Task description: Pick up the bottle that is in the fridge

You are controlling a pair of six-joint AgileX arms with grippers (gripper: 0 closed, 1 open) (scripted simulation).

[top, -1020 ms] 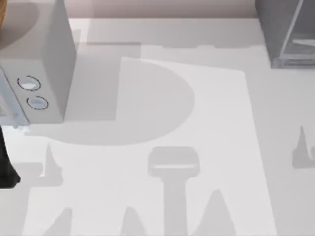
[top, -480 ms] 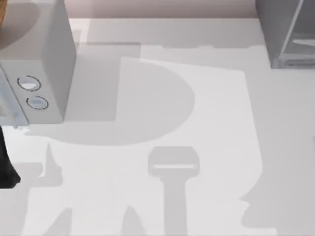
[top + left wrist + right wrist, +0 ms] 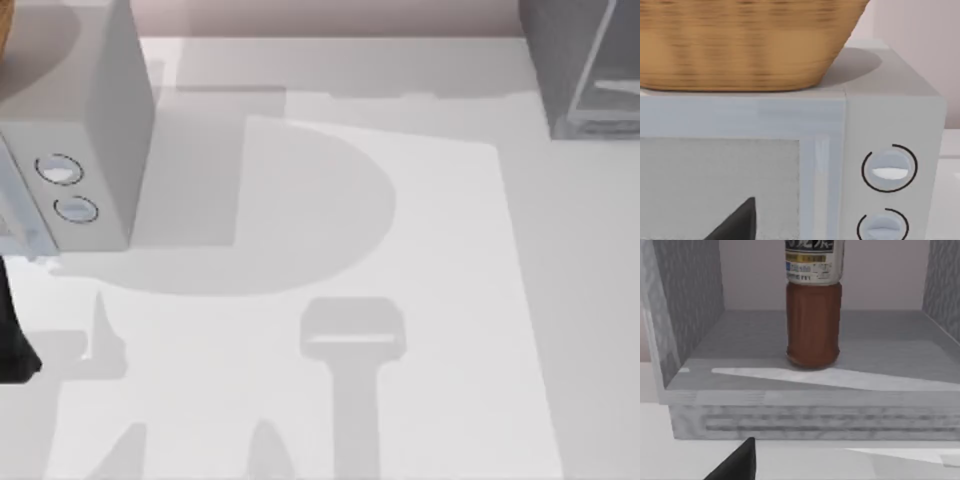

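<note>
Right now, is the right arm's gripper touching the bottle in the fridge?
Apart. The right wrist view shows the bottle standing inside the fridge, with the gripper short of its front edge.

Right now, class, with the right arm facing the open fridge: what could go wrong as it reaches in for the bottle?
1. The bottle is tall and narrow, standing upright on the fridge floor; a nudge might tip it.
2. The fridge's side walls flank the bottle, so a wide approach may scrape one.
3. The raised front lip lies between the right end effector and the bottle; a low approach could hit it.
</note>
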